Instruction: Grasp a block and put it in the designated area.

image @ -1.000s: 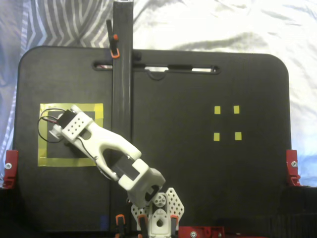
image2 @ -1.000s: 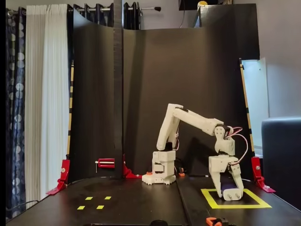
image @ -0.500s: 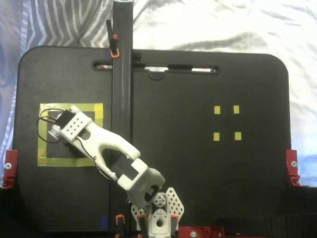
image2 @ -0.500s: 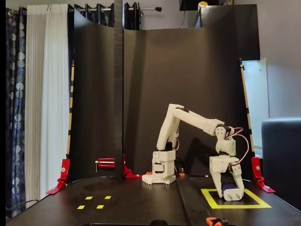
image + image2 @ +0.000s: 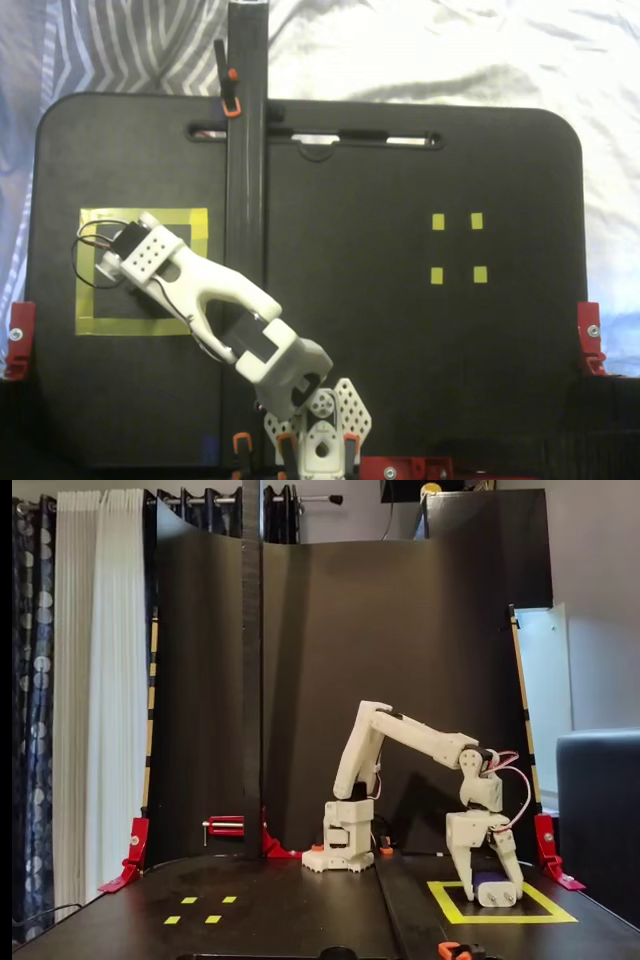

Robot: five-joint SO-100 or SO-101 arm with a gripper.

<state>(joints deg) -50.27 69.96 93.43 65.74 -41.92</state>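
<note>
Gripper (image 5: 490, 892) stood low inside the designated area (image 5: 447, 907), its jaws slightly spread around the block (image 5: 488, 878), which sat dark blue between the fingertips; whether they gripped it I cannot tell; its long axis was unclear

Home room: curtains (image 5: 75, 680), bedsheet (image 5: 420, 50)

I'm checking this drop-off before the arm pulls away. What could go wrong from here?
1. In the side fixed view the block sits low between the fingers of the gripper, so a finger might drag it as the arm lifts.
2. Any drag could push it toward the yellow tape of the designated area.
3. From above the arm hides the block, so placement can't be confirmed there.
</note>
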